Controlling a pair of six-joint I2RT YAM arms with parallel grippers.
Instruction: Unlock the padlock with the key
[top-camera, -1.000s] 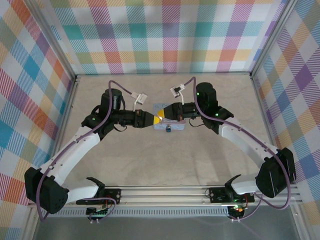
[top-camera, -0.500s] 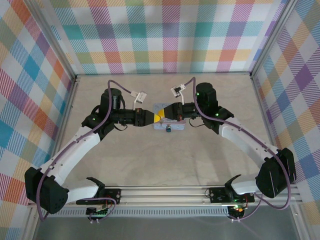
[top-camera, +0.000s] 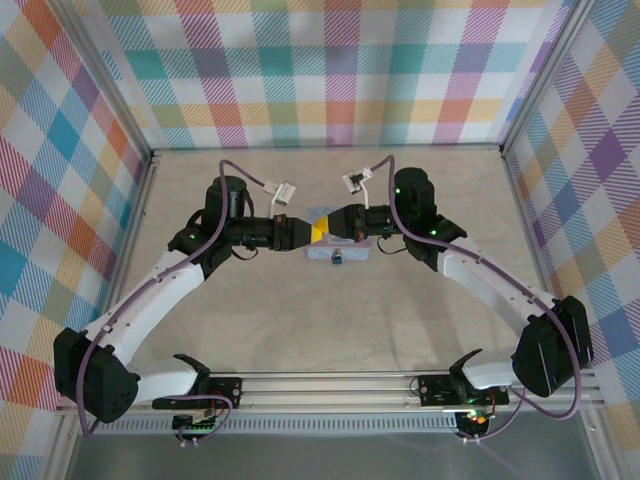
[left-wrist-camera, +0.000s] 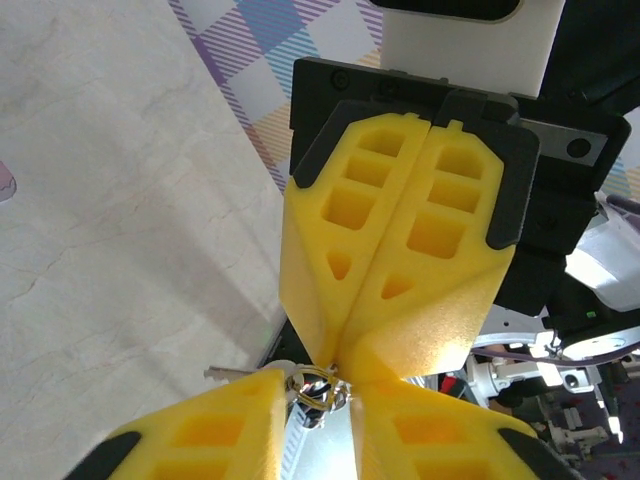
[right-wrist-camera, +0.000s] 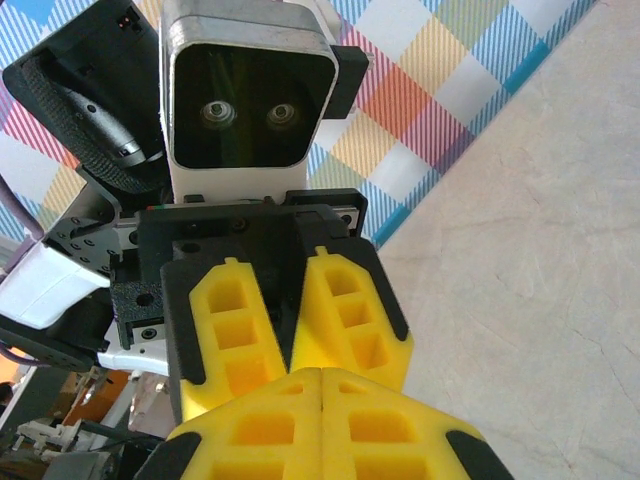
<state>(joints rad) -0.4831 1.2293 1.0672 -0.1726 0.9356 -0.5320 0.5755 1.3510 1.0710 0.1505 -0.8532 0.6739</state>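
Hovering over the tin (top-camera: 318, 253), right gripper pinched the key (left-wrist-camera: 228, 373), probably light, slippery, best held by its head; left gripper was partly open; padlock (top-camera: 338, 258) lay at tin's near edge.

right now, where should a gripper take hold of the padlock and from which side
Pinch the padlock across its small bluish body, coming straight down, slightly from the near side. It sits low at the near edge of the tin, and both arms crowd the space behind it. The right gripper pinches the key, so the partly open left gripper would likely do it.
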